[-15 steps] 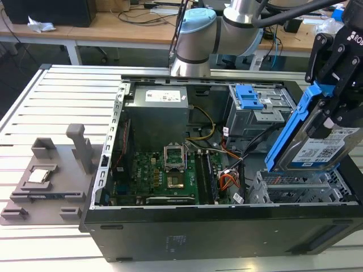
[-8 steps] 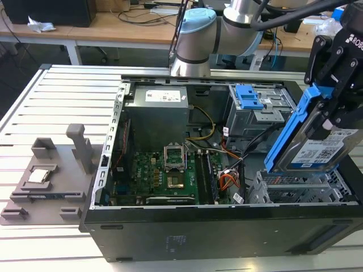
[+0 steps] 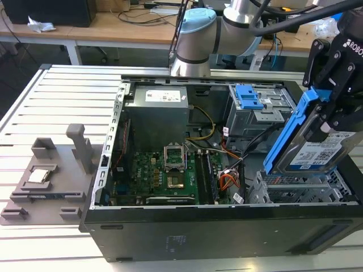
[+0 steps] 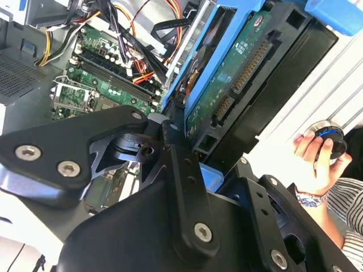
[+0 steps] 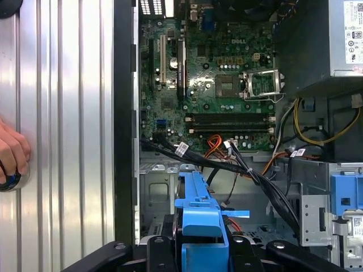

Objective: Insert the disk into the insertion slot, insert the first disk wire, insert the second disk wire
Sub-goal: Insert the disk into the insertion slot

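Observation:
In the exterior view my gripper [image 3: 330,107] is at the right, shut on the disk [image 3: 319,152]. The disk is a silver drive with a white label in a blue caddy [image 3: 286,133]. It hangs tilted, just above the insertion slot [image 3: 295,191], a silver perforated cage in the case's near right corner. The second wrist view shows the disk's green circuit-board underside [image 4: 238,62] and its connector edge. In the first wrist view the blue caddy [image 5: 198,211] sits over the silver cage [image 5: 161,190]. Loose black disk wires [image 3: 256,140] lie beside the cage and cross the case [image 5: 227,164].
The open computer case [image 3: 170,232] lies on a slatted metal table [image 3: 62,96]. A taller grey cage with a blue latch [image 3: 249,102] stands behind the slot. The motherboard [image 3: 164,175] and power supply [image 3: 156,110] are further towards the exterior view's left. A person's hand [image 4: 317,158] holds a round knob outside the case.

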